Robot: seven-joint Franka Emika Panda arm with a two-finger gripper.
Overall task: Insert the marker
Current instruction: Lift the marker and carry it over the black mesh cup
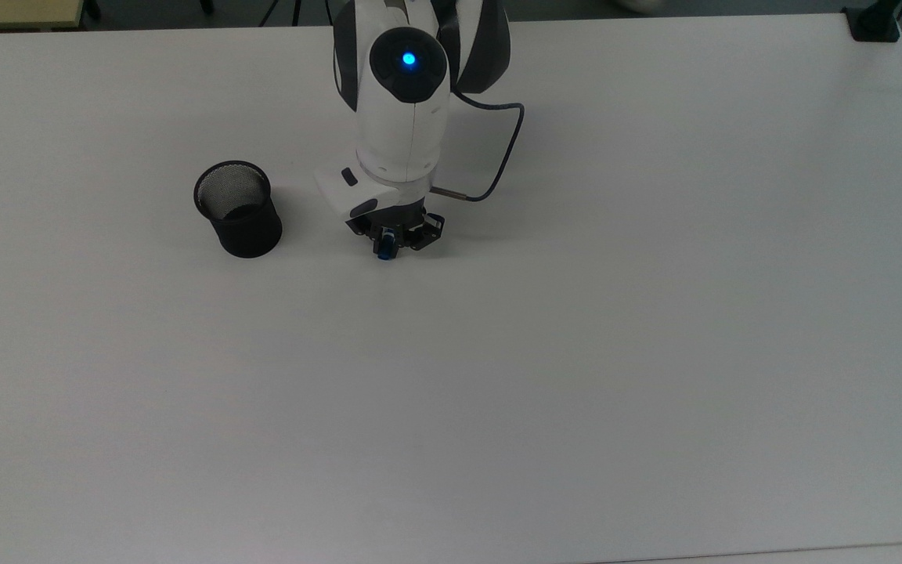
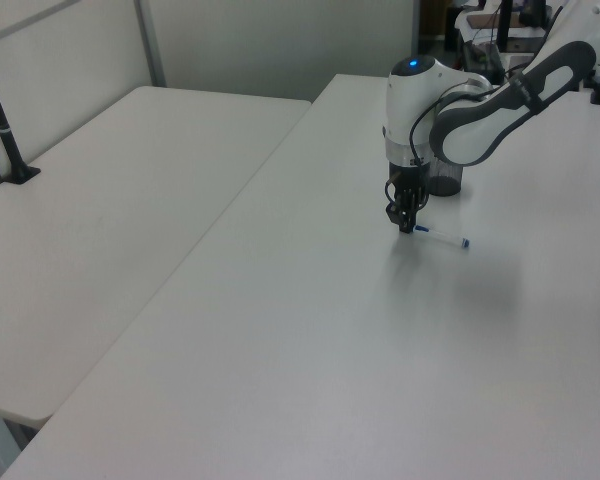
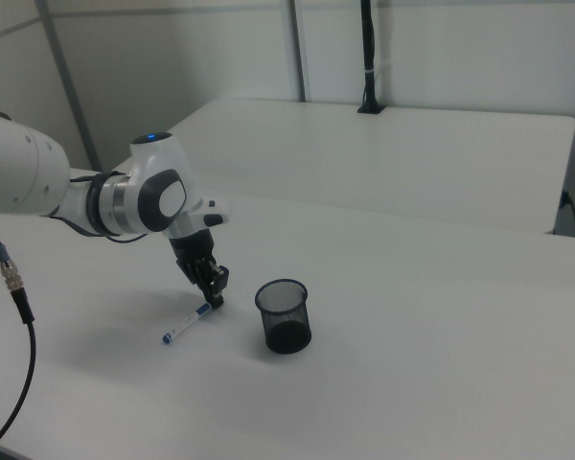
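In the top view, the gripper (image 1: 388, 241) is pointing down at the white table (image 1: 576, 352), and its black fingers are sitting close on either side of the blue cap end of the marker (image 1: 384, 247), which is poking out just below them. The fingers are looking narrowed around the cap, seemingly clamping it. The black mesh cup (image 1: 237, 208) is standing upright on the table, apart from the gripper toward the top view's left, with its open mouth showing. A dark cable (image 1: 502, 149) is looping off the white arm (image 1: 404, 110), whose joint is glowing with a blue light.

In the left view, the gripper (image 2: 407, 222) is reaching down to the table (image 2: 280, 350) at one end of the marker (image 2: 442, 238). The marker is lying flat on the surface, its white barrel stretching away from the fingers toward the left view's right, ending in a small blue tip. The mesh cup (image 2: 444, 180) is sitting just behind the arm, partly hidden by it.

In the right view, the gripper (image 3: 212, 296) is leaning down onto the upper end of the marker (image 3: 186, 324), which is lying on the table (image 3: 412, 383) and slanting toward the right view's lower left. The mesh cup (image 3: 284, 315) is standing upright near the gripper, toward the right view's right, not touching the marker
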